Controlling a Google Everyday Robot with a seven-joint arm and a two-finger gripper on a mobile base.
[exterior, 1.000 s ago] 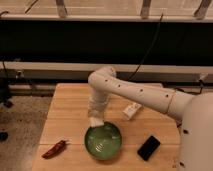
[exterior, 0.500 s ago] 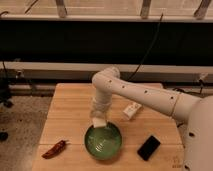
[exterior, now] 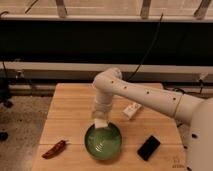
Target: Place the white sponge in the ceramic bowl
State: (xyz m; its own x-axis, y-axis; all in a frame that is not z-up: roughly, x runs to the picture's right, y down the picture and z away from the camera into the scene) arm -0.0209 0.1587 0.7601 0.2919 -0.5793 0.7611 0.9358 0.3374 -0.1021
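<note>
The green ceramic bowl (exterior: pixel 103 142) sits on the wooden table (exterior: pixel 70 110) near its front edge. My gripper (exterior: pixel 100 121) points down over the bowl's far left rim. It is shut on the white sponge (exterior: pixel 100 123), a small white block held just above the rim. The arm (exterior: pixel 140 95) reaches in from the right.
A flat white oblong piece with dark marks (exterior: pixel 131 110) lies right of the arm. A black phone-like slab (exterior: pixel 148 147) lies right of the bowl. A red chili pepper (exterior: pixel 54 149) lies at the front left. A dark wall and rails stand behind the table.
The arm has shifted slightly to the right. The gripper with the sponge has stayed at the bowl's far rim, moving a little inward.
</note>
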